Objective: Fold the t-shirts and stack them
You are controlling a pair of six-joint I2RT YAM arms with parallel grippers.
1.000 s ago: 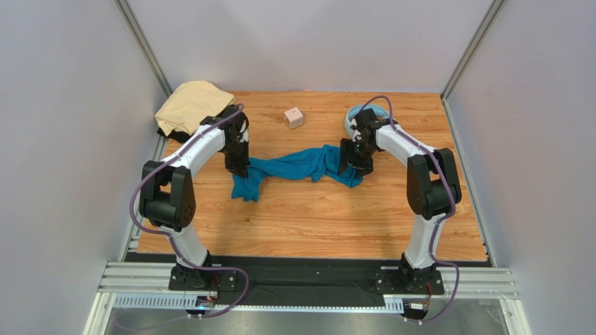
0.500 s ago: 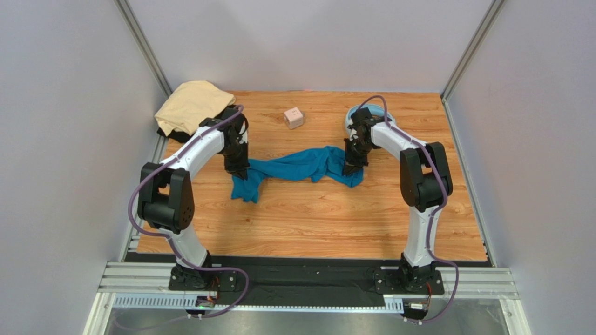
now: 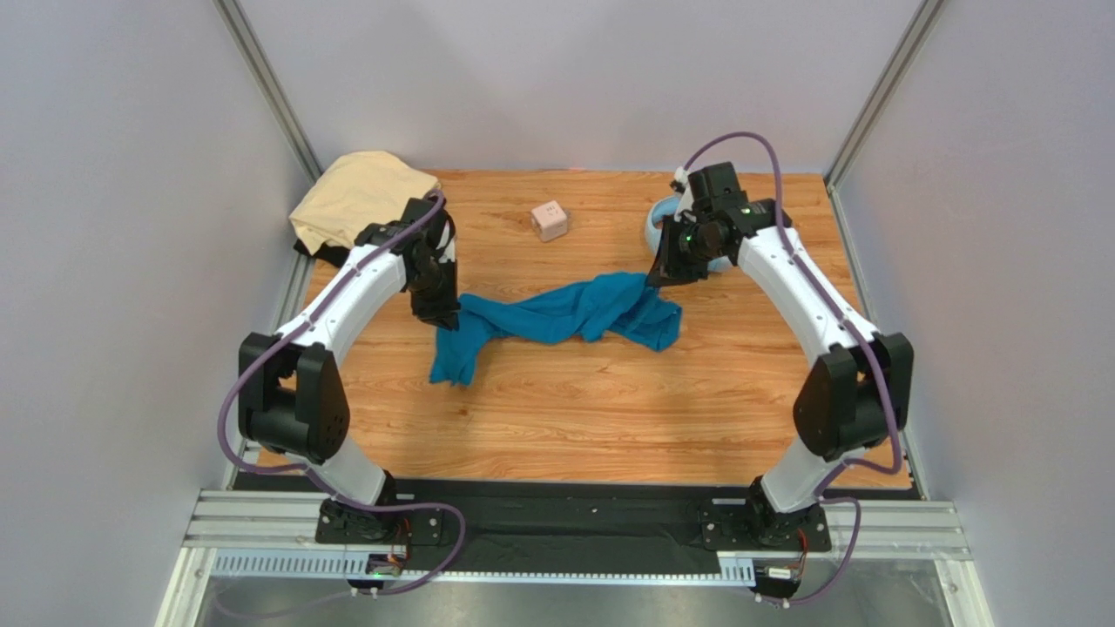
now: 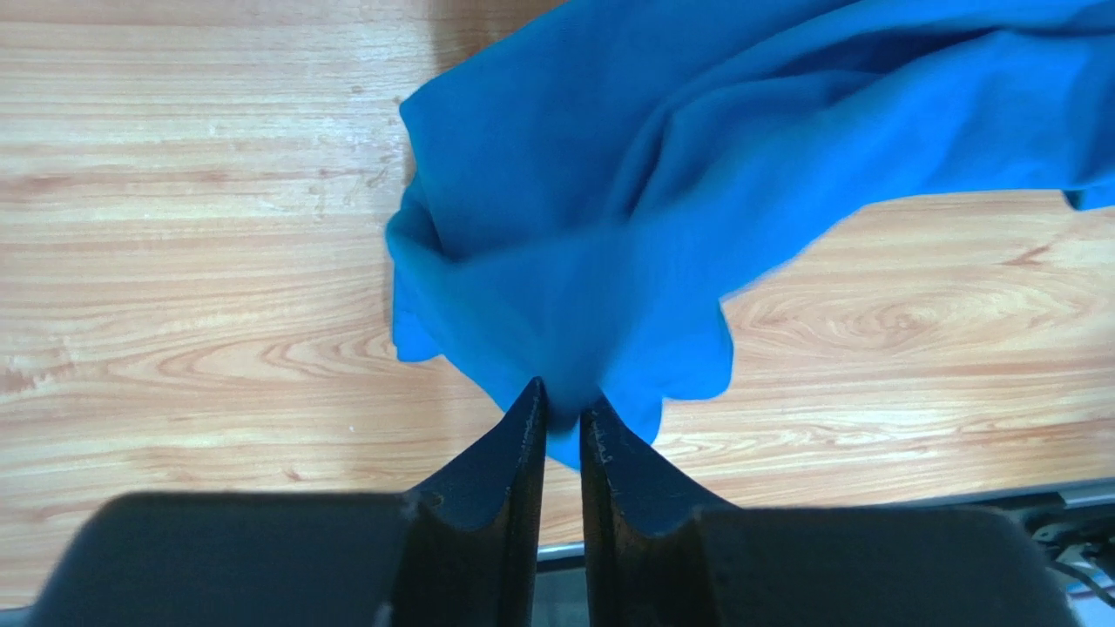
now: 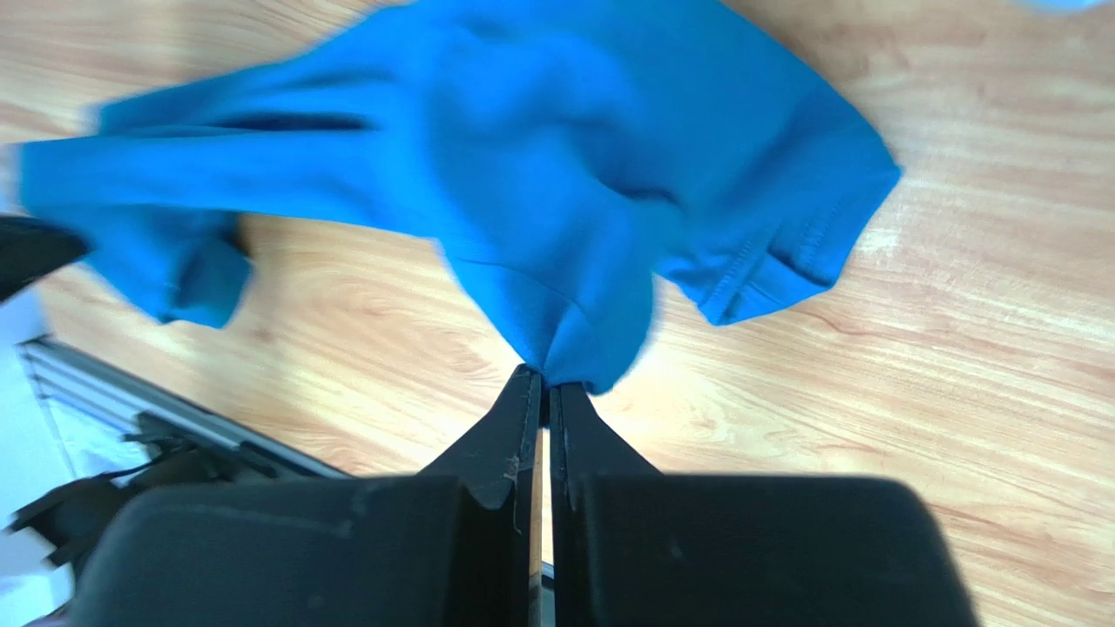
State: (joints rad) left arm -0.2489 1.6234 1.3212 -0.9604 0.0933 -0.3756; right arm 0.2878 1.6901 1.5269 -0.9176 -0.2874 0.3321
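- Underneath everything, you have the wooden table [image 3: 589, 405], with both arm bases bolted at its near edge.
- Across the middle of that table, the teal-blue t-shirt [image 3: 563, 314] is strung out left to right as a bunched rope of cloth between your two grippers. Its left end trails toward the near side in a crumpled tail. Its right end spreads into a wider flap on the wood.
- At the far left corner, the pale tan t-shirt [image 3: 353, 193] lies in a loose heap, well apart from the teal-blue one and just beyond your left arm.
- Your left gripper [image 3: 442, 314] sits at the left end of the teal-blue t-shirt. In the left wrist view [image 4: 563, 399], its jaws stand only a narrow slit apart. A fold of the shirt [image 4: 681, 196] is pinched between the fingertips.
- Your right gripper [image 3: 658, 274] is at the far right end of the shirt. In the right wrist view [image 5: 543, 379], its jaws are pressed almost together, and a peak of blue cloth [image 5: 524, 170] is nipped at the tips.
- Behind your right gripper, the light-blue headphones [image 3: 658, 225] are mostly hidden by the arm.
- Far of the shirt's middle, the small pink cube [image 3: 550, 220] rests alone on the wood, touching nothing.
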